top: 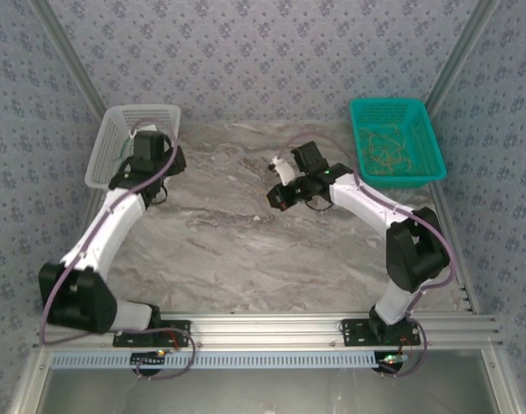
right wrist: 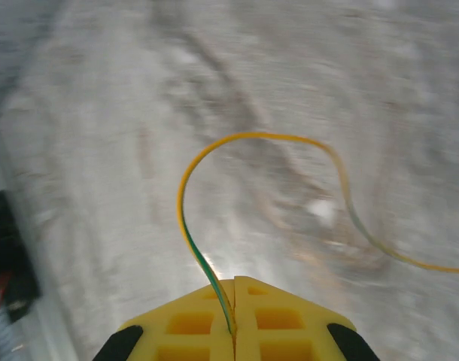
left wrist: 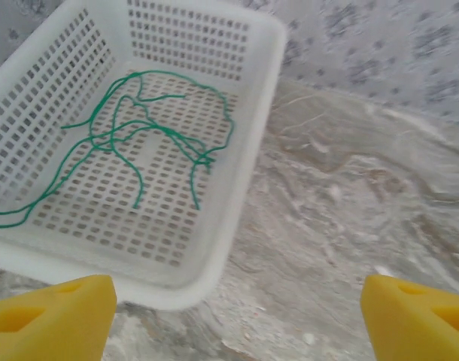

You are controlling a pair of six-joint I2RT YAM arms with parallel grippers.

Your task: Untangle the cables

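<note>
Left gripper (left wrist: 233,320) is seen spread wide and empty in its wrist view, green cables (left wrist: 139,143) lying ahead in a white basket (left wrist: 248,143). Right gripper (right wrist: 234,289) is seen clamped on a yellow cable (right wrist: 214,150) looping forward. Overhead, tan cables (top: 391,157) are heaped in a teal basket (top: 425,121) to its right.

From my console I see a white basket (top: 103,151) at the marble table's (top: 237,250) far left, a teal basket (top: 388,108) far right, patterned walls (top: 263,52) behind.
</note>
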